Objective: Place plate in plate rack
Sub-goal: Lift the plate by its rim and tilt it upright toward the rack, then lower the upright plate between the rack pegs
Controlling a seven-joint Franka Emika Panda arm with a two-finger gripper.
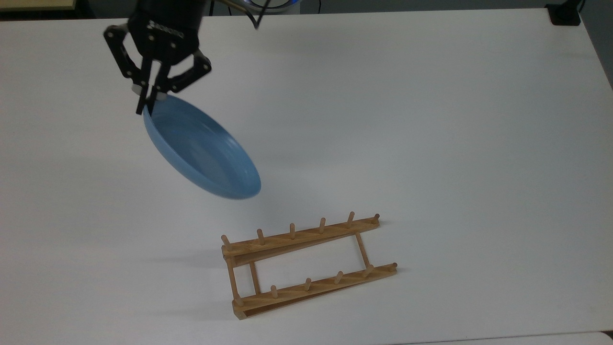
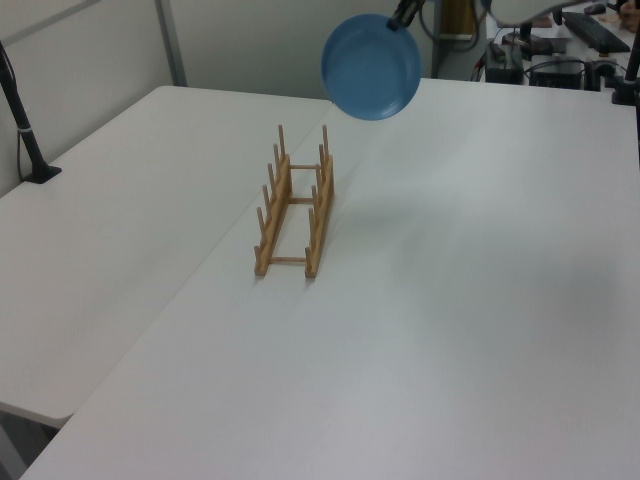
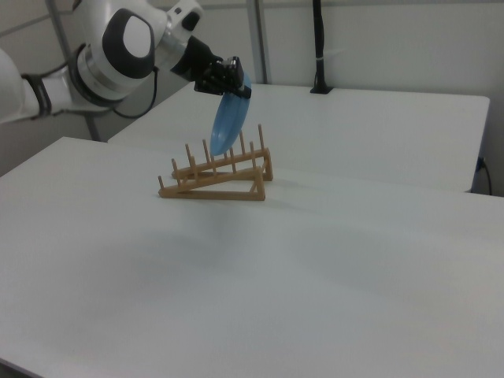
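The light-blue plate (image 1: 201, 151) hangs in the air, tilted steeply on edge, with my gripper (image 1: 147, 103) shut on its upper rim. In the left view the plate (image 2: 371, 67) faces the camera high above the table, held at its top right by my gripper (image 2: 404, 16). The right view has the plate (image 3: 230, 122) edge-on, hanging below my gripper (image 3: 237, 85) and in front of the rack. The wooden plate rack (image 1: 306, 266) lies on the white table, holding nothing, toward the top view's lower middle. It also stands in the left and right views.
The white table (image 1: 431, 143) stretches wide around the rack. A second white table (image 2: 110, 200) adjoins it on the left view's left, with a black pole base (image 2: 38, 172) on it. Desk clutter (image 2: 560, 60) sits beyond the far edge.
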